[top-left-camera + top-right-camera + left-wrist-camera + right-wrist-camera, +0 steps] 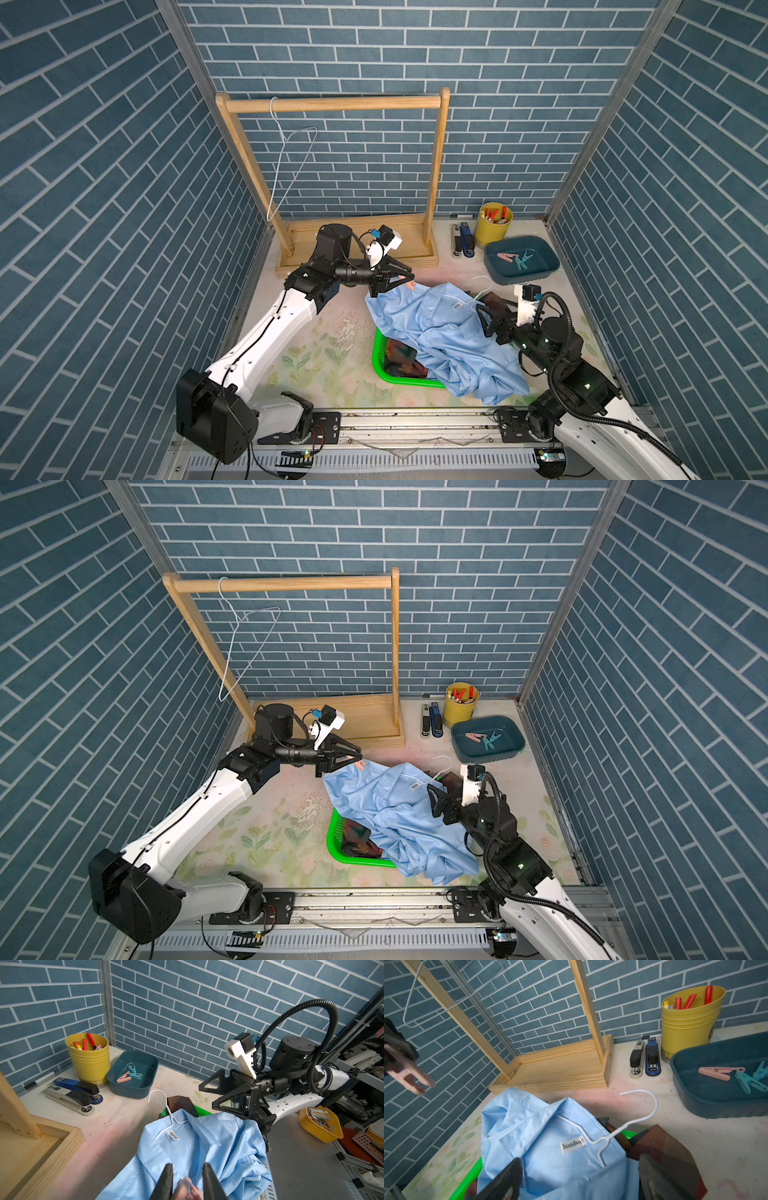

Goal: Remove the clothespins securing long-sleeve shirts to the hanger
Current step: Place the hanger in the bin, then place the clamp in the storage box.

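My left gripper [409, 281] is shut on a salmon pink clothespin [187, 1187] just above the far shoulder of the pale blue shirt [449, 345]. In the right wrist view that clothespin [409, 1074] hangs clear of the cloth. The shirt lies crumpled on a white wire hanger [639, 1118], draped over a green basket [380, 361] that holds the dark plaid shirt [401, 359]. Over the blue collar, my right gripper [484, 322] stands open with fabric and the white hanger below it. One pink and two teal clothespins [519, 259] lie in the teal tray [498, 276].
A wooden rack [332, 104] at the back carries an empty wire hanger [291, 166]. A yellow cup [492, 226] of red sticks and two staplers [463, 241] stand beside the tray at the back right. Brick-pattern walls close in three sides.
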Controlling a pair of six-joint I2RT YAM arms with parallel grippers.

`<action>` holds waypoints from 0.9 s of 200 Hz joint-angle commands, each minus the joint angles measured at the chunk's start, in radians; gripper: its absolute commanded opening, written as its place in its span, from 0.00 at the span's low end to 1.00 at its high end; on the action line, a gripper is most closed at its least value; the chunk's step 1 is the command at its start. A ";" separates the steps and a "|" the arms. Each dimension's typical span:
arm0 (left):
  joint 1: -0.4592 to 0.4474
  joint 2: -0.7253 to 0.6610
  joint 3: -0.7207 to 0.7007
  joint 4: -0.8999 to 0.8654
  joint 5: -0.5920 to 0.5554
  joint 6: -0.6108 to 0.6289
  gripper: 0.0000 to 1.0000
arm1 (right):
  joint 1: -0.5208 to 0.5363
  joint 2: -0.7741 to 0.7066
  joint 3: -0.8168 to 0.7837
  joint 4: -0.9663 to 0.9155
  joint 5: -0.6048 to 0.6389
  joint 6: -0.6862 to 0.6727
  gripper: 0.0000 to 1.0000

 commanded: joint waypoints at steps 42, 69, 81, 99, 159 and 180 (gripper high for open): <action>-0.086 0.138 0.063 0.110 -0.032 -0.077 0.00 | 0.051 0.234 0.119 0.212 -0.256 -0.234 0.89; -0.096 0.158 0.064 0.128 -0.032 -0.086 0.00 | 0.095 0.364 0.150 0.308 -0.313 -0.270 0.88; -0.097 0.155 0.050 0.143 -0.036 -0.087 0.00 | 0.119 0.411 0.168 0.334 -0.315 -0.287 0.86; -0.099 0.157 0.039 0.154 -0.032 -0.088 0.00 | 0.135 0.469 0.196 0.360 -0.330 -0.295 0.85; -0.098 0.162 0.041 0.149 -0.014 -0.088 0.00 | 0.149 0.558 0.263 0.384 -0.334 -0.315 0.75; -0.098 0.157 0.035 0.150 -0.006 -0.087 0.00 | 0.148 0.579 0.273 0.394 -0.337 -0.315 0.71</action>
